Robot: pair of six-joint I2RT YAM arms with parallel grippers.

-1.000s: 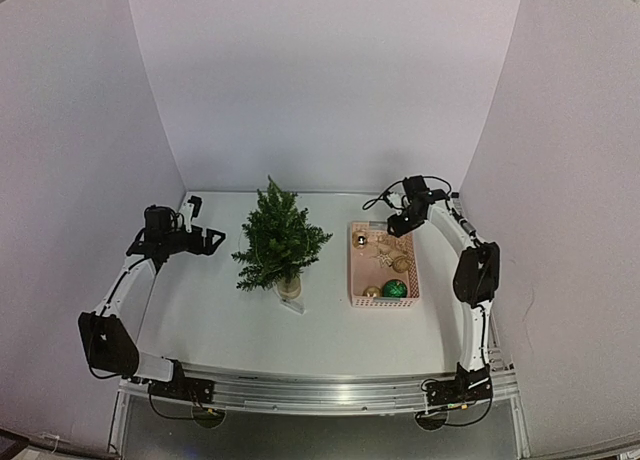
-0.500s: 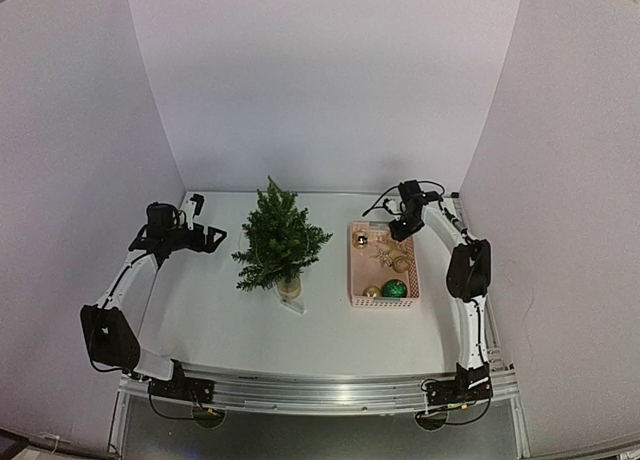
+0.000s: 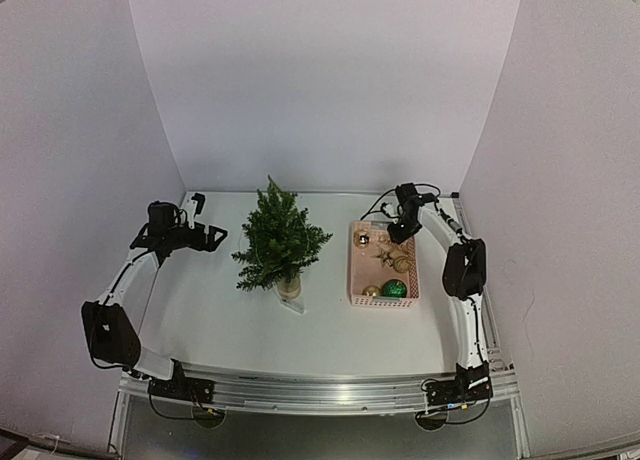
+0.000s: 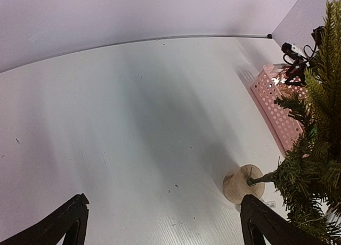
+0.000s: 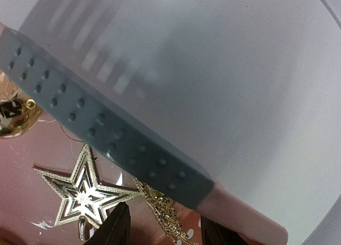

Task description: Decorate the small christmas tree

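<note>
The small christmas tree (image 3: pixel 278 242) stands upright on its pale wooden base (image 3: pixel 289 285) at mid-table; the left wrist view shows its branches (image 4: pixel 314 149) and base (image 4: pixel 244 184) at the right. My left gripper (image 3: pixel 205 238) hovers left of the tree, open and empty (image 4: pixel 168 226). My right gripper (image 3: pixel 396 232) hangs over the far end of the pink basket (image 3: pixel 354 270), open, fingers apart (image 5: pixel 165 235). Below it lie a gold star (image 5: pixel 82 194) and a glittery gold ornament (image 5: pixel 165 213), which sits between the fingertips and is not gripped.
The basket also holds a green ball (image 3: pixel 394 288), gold balls (image 3: pixel 371 291) and a shiny ball (image 3: pixel 361 239). Its perforated wall (image 5: pixel 106 122) crosses the right wrist view close to the fingers. White walls enclose the table on three sides.
My right gripper has moved left and down from beside the basket's far right corner to over its far end. The left arm has barely shifted.
</note>
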